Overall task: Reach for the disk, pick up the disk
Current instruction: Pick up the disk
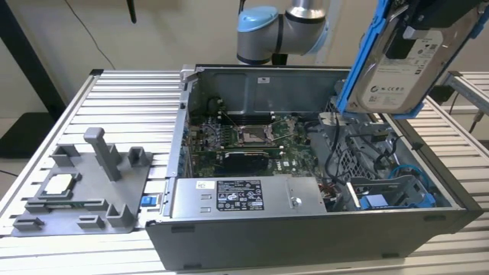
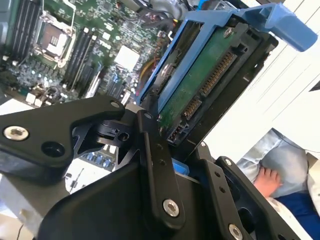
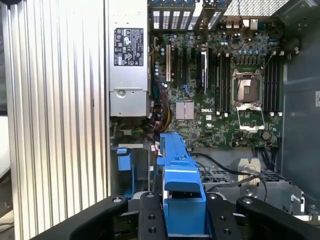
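Observation:
The disk (image 1: pixel 393 74), a silver drive with a white label in a bright blue bracket, hangs in the air above the open computer case's far right corner in the exterior view. It stands nearly on edge. My gripper (image 1: pixel 418 28) is shut on its upper part. In the second wrist view the disk (image 2: pixel 200 85) shows its green circuit side and connector, clamped between my black fingers (image 2: pixel 152 150). In the first wrist view the blue bracket (image 3: pixel 177 172) sticks out from between the fingers (image 3: pixel 150 210), high over the motherboard.
The open computer case (image 1: pixel 306 235) sits on a slatted metal table (image 1: pixel 130 97), with motherboard (image 1: pixel 248 143), grey power supply (image 1: pixel 244 197) and blue drive bay (image 1: pixel 390 195) inside. A grey fixture (image 1: pixel 84 183) holding a small chip lies at the exterior view's left. A person's bare foot is beside the table.

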Robot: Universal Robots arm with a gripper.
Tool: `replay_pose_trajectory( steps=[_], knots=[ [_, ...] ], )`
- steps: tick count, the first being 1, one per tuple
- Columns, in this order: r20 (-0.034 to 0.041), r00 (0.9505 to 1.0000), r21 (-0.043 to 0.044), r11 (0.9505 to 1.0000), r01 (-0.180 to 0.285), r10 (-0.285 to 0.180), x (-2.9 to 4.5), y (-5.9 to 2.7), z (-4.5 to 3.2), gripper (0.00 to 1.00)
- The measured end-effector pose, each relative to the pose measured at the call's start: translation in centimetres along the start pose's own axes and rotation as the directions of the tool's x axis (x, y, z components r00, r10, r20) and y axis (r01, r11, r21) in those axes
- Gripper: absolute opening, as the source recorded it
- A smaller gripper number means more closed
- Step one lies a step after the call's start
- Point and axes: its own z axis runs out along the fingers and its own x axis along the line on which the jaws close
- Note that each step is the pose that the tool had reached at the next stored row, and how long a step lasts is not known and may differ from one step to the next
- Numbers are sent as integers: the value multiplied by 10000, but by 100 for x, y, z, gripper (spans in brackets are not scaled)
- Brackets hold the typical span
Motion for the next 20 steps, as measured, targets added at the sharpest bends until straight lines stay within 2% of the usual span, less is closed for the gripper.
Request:
replay_pose_trajectory(
  steps=[7, 10, 17, 20],
  knots=[
    [-1, 10000, -4, 10000, -6, 6, 273, -10, 5, 0],
    [-1, 10000, -5, 10000, -6, 6, 356, -28, 24, 0],
    [-16, 10000, -4, 10000, -6, 6, 469, -56, 125, 0],
    [-19, 10000, -1, 10000, -1, 1, 484, -68, 179, 0]
  ],
)
